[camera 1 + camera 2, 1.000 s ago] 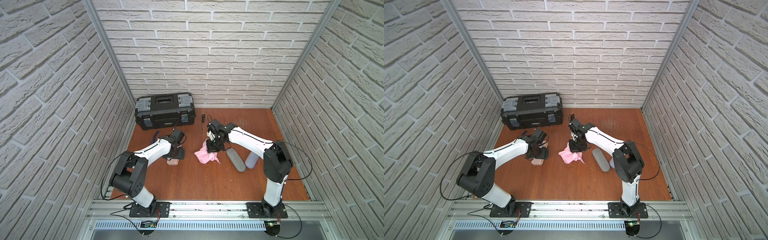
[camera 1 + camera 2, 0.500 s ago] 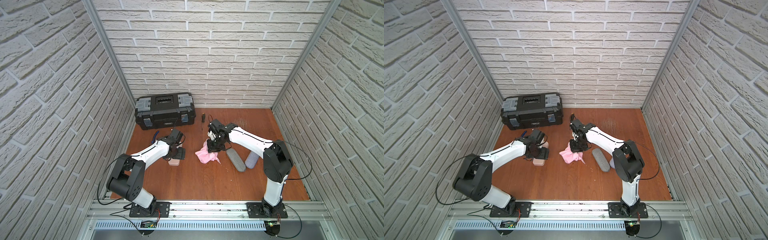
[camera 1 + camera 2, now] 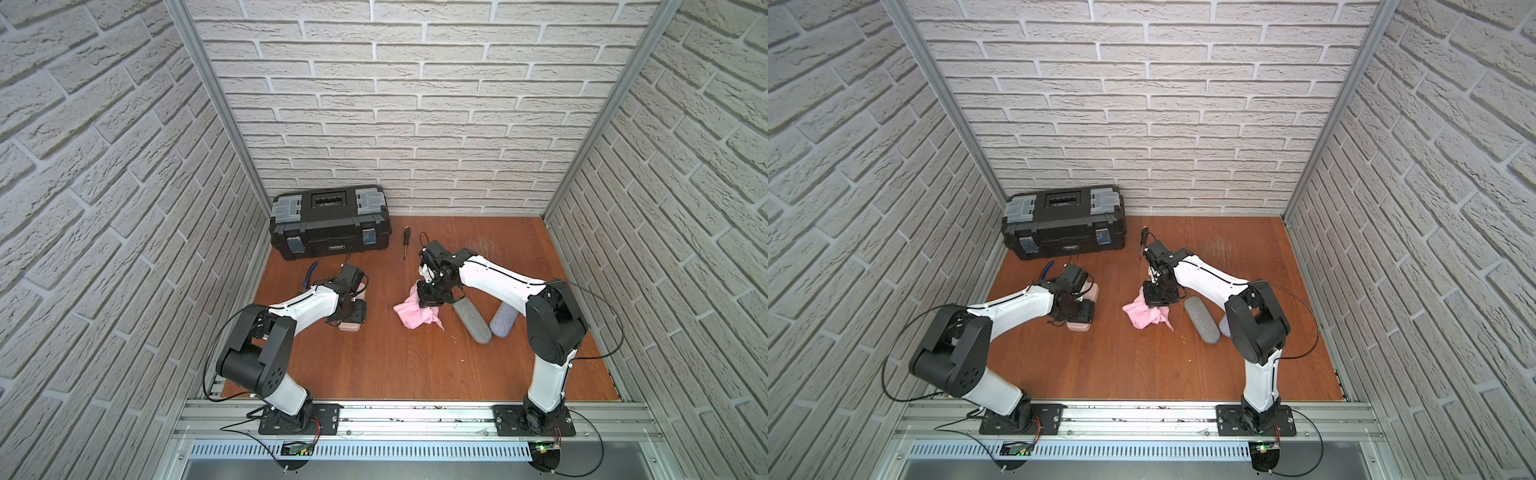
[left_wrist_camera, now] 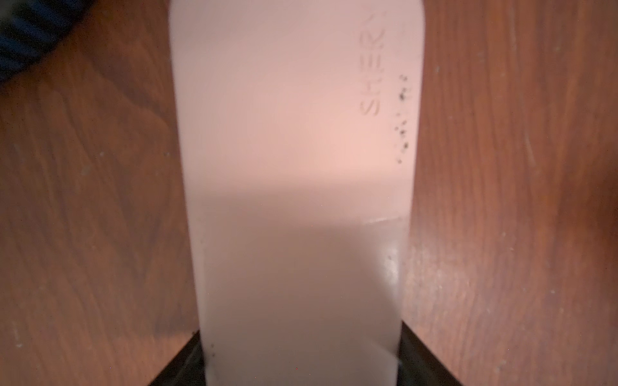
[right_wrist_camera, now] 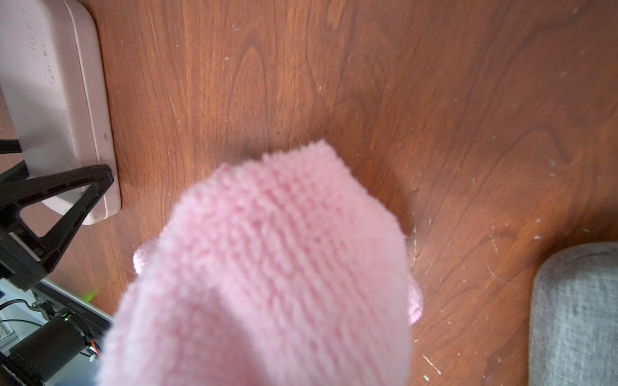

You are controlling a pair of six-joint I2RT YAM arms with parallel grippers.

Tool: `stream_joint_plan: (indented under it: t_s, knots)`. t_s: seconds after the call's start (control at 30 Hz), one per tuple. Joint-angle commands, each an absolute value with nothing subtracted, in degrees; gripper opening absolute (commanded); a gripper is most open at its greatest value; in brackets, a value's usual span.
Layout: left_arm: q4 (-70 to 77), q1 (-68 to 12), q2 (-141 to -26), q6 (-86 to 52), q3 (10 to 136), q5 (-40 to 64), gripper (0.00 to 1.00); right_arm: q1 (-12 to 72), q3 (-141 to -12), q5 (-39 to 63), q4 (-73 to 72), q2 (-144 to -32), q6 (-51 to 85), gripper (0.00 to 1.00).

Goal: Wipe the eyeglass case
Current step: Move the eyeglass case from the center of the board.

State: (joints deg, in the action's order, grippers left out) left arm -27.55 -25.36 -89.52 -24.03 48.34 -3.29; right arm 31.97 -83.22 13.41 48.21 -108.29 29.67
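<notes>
**Case clamped, cloth held nearby**

Your left end effector [image 3: 356,312] straddles the pink case [image 4: 294,133], with its fingers [image 4: 187,367] pressed on both long sides. The case lies flat on the surface [image 3: 374,365] and has dark specks [image 4: 403,130] near one edge. Your right end effector [image 3: 430,298] is closed on the pink cloth [image 5: 274,267], which droops to the surface near the case without touching it.

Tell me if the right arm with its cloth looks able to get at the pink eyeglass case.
Probably yes: only bare table lies between pink cloth and pink eyeglass case, though the left gripper straddles one end.
</notes>
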Motion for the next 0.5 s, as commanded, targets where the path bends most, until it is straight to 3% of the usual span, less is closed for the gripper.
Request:
stream_joint_plan:
  t_s: [0.0, 0.17, 0.3, 0.47]
  knots:
    - [-23.1, -30.7, -89.1, -19.6, 47.4, -1.8, 0.63, 30.4, -83.0, 13.4, 48.2, -105.1, 28.9, 0.02]
    - [-19.9, -42.6, -87.7, -14.1, 47.1, 0.3, 0.59, 28.9, -79.7, 11.6, 49.4, -102.0, 28.0, 0.02]
    - [-20.0, -49.3, -90.1, -14.5, 46.6, -4.4, 0.64, 28.8, -76.7, 10.0, 50.2, -98.7, 28.3, 0.02]
    - [-19.0, -53.2, -89.7, -17.2, 45.1, -7.9, 0.79, 28.8, -75.7, 7.2, 52.1, -95.0, 28.5, 0.02]
